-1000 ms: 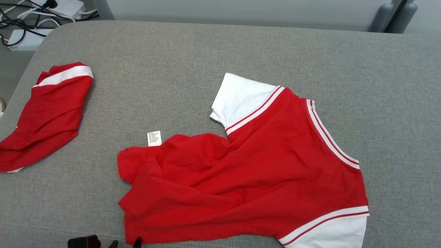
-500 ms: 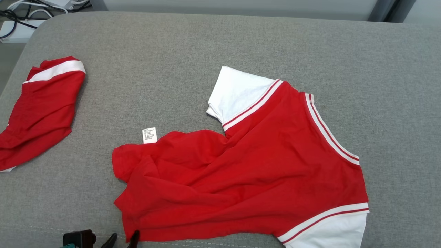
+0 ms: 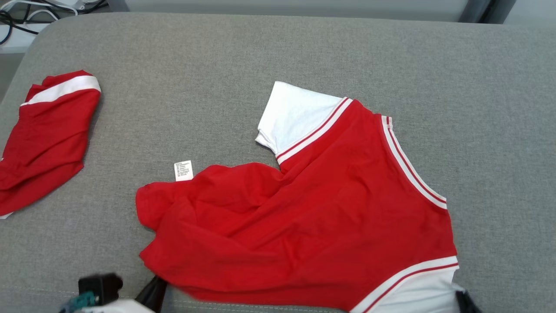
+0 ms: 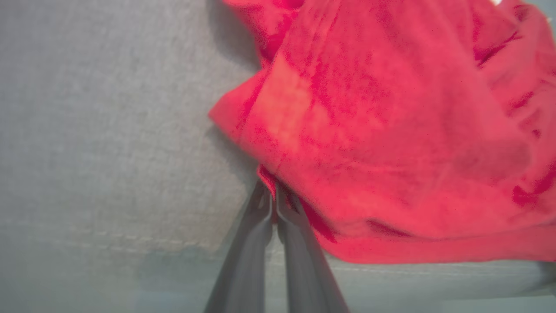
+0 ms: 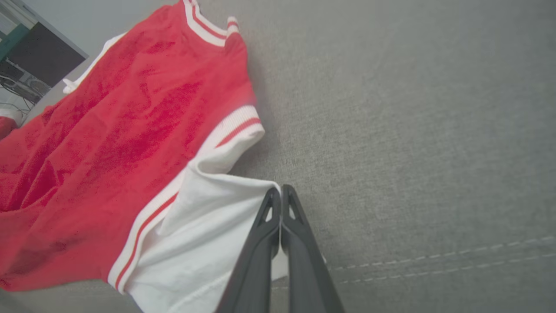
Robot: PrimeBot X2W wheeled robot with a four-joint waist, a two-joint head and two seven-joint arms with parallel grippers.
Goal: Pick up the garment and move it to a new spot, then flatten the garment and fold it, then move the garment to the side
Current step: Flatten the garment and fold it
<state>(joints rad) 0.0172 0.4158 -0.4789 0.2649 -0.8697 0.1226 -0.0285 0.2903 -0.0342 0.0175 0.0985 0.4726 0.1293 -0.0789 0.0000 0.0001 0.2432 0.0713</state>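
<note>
The garment [image 3: 312, 208] is a red shirt with white sleeves and striped trim, lying rumpled across the middle of the grey padded surface [image 3: 217, 65]. My left gripper [image 3: 157, 283] is at its near-left hem corner. In the left wrist view the two fingers [image 4: 260, 226] are pressed together on a pinch of the garment's red hem [image 4: 369, 130]. My right gripper [image 3: 465, 301] is at the near white sleeve. The right wrist view has its fingers [image 5: 299, 234] shut on the edge of that sleeve [image 5: 208, 208].
A second red and white garment [image 3: 43, 139] lies bunched at the surface's left edge. A white care label [image 3: 183, 170] sticks out from the shirt's left side. Cables [image 3: 13, 17] lie on the floor beyond the far-left corner. A stitched seam [image 5: 434, 261] runs along the near edge.
Both grippers have gone from open to shut on the garment's near edge. The left one has come further into view and the right finger has appeared. The head camera has shifted slightly.
</note>
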